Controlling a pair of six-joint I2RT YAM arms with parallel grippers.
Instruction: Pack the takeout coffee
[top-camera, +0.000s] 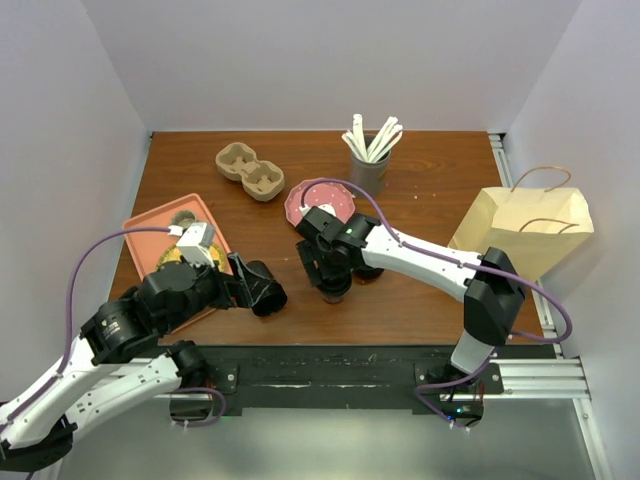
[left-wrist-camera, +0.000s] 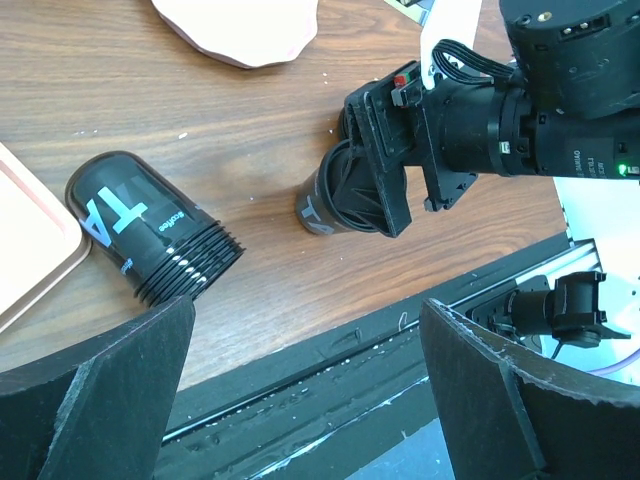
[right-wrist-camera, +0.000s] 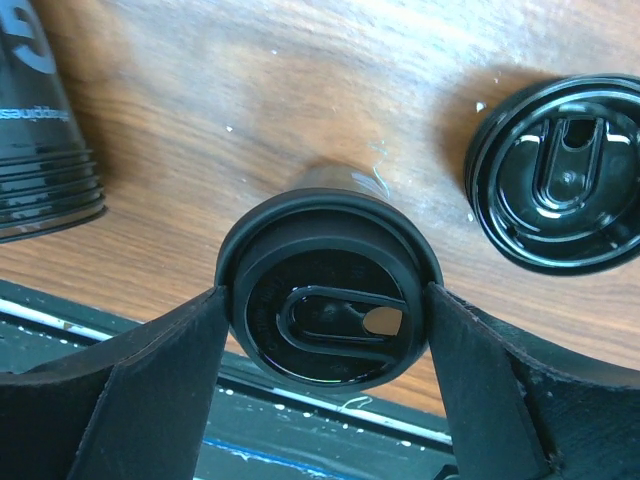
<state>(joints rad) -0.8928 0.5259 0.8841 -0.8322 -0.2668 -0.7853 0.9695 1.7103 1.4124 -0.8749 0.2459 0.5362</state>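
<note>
A black takeout cup with its lid on stands upright near the table's front edge. My right gripper is closing on it, a finger at each side of the lid rim; from above the gripper covers the cup. A stack of black cups lies on its side to the left, beside the tray. A loose black lid rests on the wood to the right. My left gripper hangs open over the front edge, holding nothing. The brown paper bag stands at the far right.
A cardboard cup carrier sits at the back left. A pink plate and a cup of white stirrers are behind the right arm. An orange tray with food lies on the left.
</note>
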